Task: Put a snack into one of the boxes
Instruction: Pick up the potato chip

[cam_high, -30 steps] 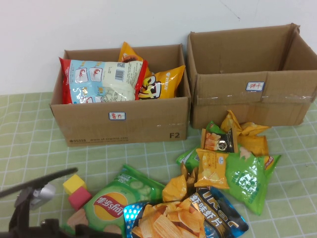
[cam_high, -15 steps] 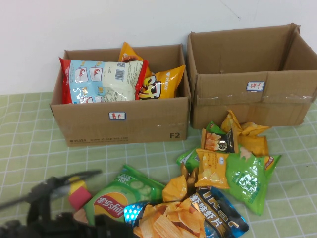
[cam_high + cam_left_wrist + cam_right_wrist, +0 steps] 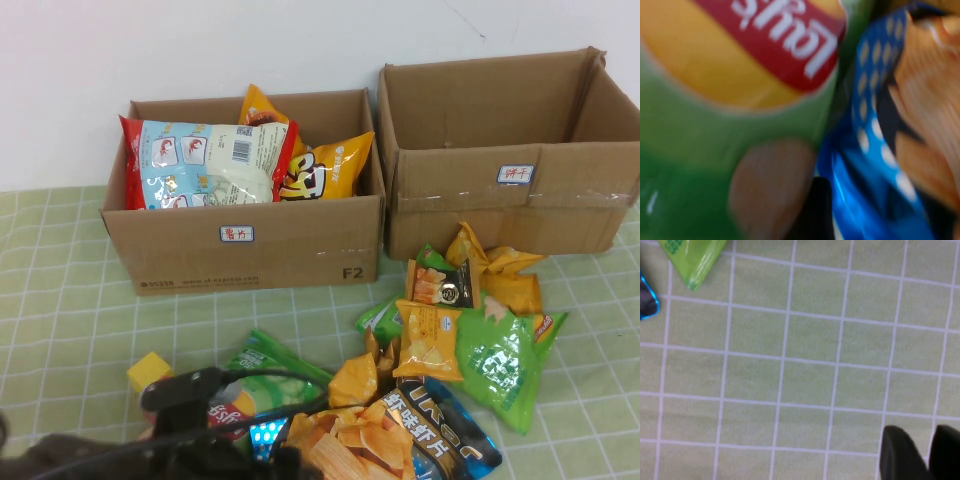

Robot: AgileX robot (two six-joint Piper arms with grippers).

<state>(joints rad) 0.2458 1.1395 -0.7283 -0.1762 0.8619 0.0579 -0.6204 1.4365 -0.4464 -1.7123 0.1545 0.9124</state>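
Note:
Two cardboard boxes stand at the back. The left box (image 3: 250, 250) holds several snack bags, and no snack shows inside the right box (image 3: 500, 205). A green Lay's bag (image 3: 262, 392) lies at the front, beside a blue chip bag (image 3: 445, 435). My left gripper (image 3: 290, 392) hangs low over the Lay's bag, open, its thin dark fingers spread across the bag's right side. The left wrist view is filled by the Lay's bag (image 3: 715, 150) and the blue bag (image 3: 860, 165), very near. My right gripper (image 3: 929, 442) hovers over bare cloth, fingers nearly together and nothing between them.
A heap of yellow, orange and green snack bags (image 3: 470, 320) lies in front of the right box. A yellow cube (image 3: 148, 370) sits left of the Lay's bag. The table has a green checked cloth (image 3: 60, 300). A green bag corner (image 3: 692, 255) shows in the right wrist view.
My left arm has swung rightward from the front left corner over the Lay's bag, hiding the pink cube, and its fingers have spread wider. The snacks and boxes have not moved.

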